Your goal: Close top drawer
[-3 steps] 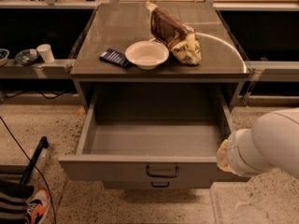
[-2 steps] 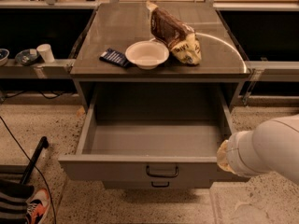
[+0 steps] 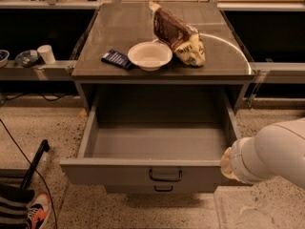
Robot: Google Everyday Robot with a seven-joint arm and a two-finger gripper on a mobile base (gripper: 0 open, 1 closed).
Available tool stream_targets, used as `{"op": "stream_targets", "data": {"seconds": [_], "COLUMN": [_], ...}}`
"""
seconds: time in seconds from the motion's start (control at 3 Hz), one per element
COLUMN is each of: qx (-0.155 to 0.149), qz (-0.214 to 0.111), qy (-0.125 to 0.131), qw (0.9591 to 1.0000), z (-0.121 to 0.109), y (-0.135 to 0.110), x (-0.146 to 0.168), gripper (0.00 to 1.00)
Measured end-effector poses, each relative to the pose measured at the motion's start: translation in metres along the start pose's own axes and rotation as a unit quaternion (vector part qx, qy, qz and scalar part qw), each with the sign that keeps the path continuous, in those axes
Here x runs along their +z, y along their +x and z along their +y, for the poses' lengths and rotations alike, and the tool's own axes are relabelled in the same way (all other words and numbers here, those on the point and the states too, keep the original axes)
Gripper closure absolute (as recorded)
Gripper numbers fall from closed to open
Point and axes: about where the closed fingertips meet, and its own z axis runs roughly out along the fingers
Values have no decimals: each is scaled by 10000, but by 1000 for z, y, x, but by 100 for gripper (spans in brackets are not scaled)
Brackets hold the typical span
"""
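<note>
Top drawer [image 3: 143,170] is seen pulled fully out at lower centre, so nothing is judged done; gripper [image 3: 228,163] is parked by the front panel's right end, lower right, grip state not discernible, full push outstanding.

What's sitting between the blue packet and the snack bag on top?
A white bowl, seen in the camera view. The gripper is at the top drawer's right front corner.

Grey top drawer [image 3: 119,173] pulled wide open; end effector [image 3: 228,162] at its front-right corner.
</note>
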Motion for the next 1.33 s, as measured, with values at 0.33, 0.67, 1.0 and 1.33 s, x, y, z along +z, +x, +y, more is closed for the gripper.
{"op": "stream_targets", "data": {"seconds": [0.33,0.67,1.0,1.33], "qx": [161,164,196,87], "qz": [-17,-13,69,148], "qy": [-275,-283,-404,-481], "qw": [9995,9995,9990,9987], "z": [5,5,12,23], "y": [2,2,7,8], "x": [-9,-9,-2,11], "gripper": [100,100,100,100]}}
